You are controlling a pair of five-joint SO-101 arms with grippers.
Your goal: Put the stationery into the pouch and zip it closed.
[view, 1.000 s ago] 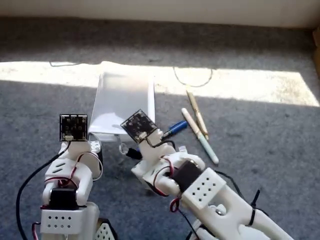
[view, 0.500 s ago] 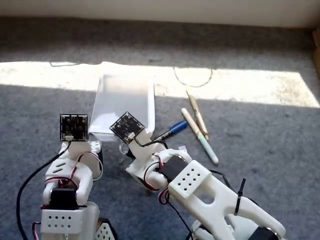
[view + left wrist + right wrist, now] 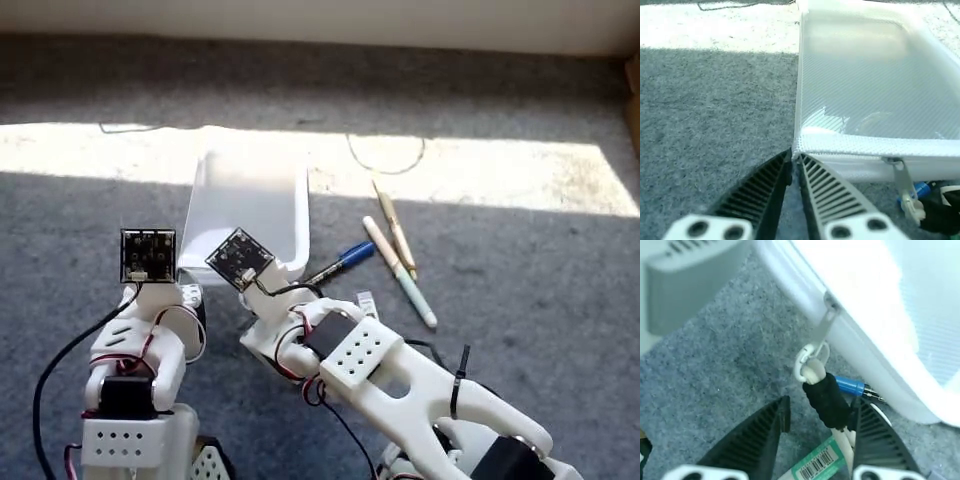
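— Grey carpet covers the table (image 3: 520,300); where's the pouch (image 3: 250,200)?
— Lying flat, its far end in sunlight. Left claw (image 3: 795,162) pinches its near corner.
— Right claw (image 3: 817,415)?
— Open, jaws either side of the zip pull's black tab (image 3: 827,397). Pens (image 3: 400,262) lie beside the pouch.

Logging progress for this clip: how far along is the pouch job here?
Nothing looks done: the blue pen, the beige pencil and the white pen lie on the carpet outside the pouch. In hand: the left gripper pinches a pouch corner, the right gripper sits open at the zipper pull. Left: loading all three, zipping.
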